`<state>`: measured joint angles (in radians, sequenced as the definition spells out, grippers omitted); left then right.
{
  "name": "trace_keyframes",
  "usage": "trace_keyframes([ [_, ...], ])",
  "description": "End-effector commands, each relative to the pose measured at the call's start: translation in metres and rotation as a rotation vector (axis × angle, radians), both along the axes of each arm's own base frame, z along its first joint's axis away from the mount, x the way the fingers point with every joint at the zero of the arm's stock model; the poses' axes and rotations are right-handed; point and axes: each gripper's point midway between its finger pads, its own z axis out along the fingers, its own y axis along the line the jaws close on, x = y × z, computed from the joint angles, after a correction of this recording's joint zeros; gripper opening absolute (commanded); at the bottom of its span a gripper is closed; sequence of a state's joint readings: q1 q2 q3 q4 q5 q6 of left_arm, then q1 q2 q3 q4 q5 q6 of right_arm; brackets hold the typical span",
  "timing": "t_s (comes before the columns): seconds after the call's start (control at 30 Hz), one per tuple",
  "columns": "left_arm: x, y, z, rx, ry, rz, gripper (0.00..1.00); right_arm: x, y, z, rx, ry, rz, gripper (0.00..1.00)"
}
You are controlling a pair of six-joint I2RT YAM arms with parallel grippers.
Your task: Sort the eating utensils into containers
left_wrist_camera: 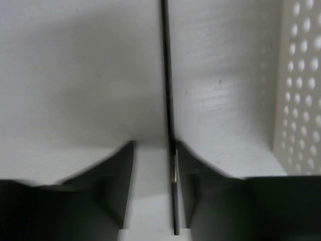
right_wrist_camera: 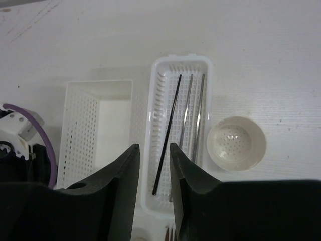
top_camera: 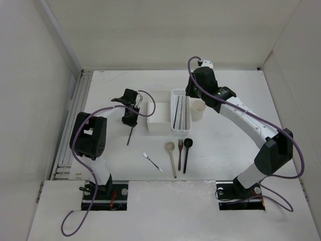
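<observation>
A dark chopstick [top_camera: 130, 135] lies left of the white square box [top_camera: 158, 118]. My left gripper [top_camera: 130, 120] is over its far end. In the left wrist view the jaws [left_wrist_camera: 154, 150] stand apart around the chopstick [left_wrist_camera: 167, 75], which runs along the right finger. My right gripper [top_camera: 192, 92] hovers open and empty [right_wrist_camera: 151, 150] over the white perforated tray [right_wrist_camera: 200, 65], which holds one dark chopstick [right_wrist_camera: 167, 135] and two pale ones [right_wrist_camera: 193, 115]. The beige cup [right_wrist_camera: 235, 143] stands empty to its right. A silver fork [top_camera: 152, 161], pale wooden spoon [top_camera: 171, 156], brown fork [top_camera: 180, 153] and black spoon [top_camera: 186, 153] lie on the table.
The white box [right_wrist_camera: 98, 125] is empty; its perforated wall shows at the right of the left wrist view [left_wrist_camera: 298, 90]. White walls enclose the table on the left, back and right. A rail [top_camera: 72, 125] runs along the left edge.
</observation>
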<state>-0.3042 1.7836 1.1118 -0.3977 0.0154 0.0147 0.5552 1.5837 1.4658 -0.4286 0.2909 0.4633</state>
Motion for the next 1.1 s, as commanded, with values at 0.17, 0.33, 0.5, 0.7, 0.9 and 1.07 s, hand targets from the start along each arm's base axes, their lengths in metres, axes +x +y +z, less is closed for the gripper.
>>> trace_keyframes([
  [0.17,-0.006,0.026,-0.024,0.003,0.116,0.101,0.0,0.004,-0.011,0.036,0.024,-0.108,-0.012,0.36],
  [0.33,0.046,0.039,0.055,-0.127,-0.094,0.162,0.0,-0.009,0.033,0.056,0.019,-0.213,0.258,0.49],
  [0.5,0.086,0.025,0.203,-0.272,-0.438,0.121,0.0,-0.029,0.092,0.082,0.069,-0.331,0.581,0.78],
  [0.7,0.091,-0.005,0.33,-0.462,-0.681,0.07,0.0,-0.052,0.161,0.116,0.149,-0.407,0.819,0.89],
  [0.9,0.074,-0.034,0.354,-0.584,-0.676,0.043,0.0,-0.062,0.206,0.141,0.381,-0.426,0.967,0.89],
  [1.07,0.067,-0.049,0.35,-0.586,-0.65,0.029,0.0,-0.059,0.226,0.14,0.493,-0.367,0.969,0.86],
])
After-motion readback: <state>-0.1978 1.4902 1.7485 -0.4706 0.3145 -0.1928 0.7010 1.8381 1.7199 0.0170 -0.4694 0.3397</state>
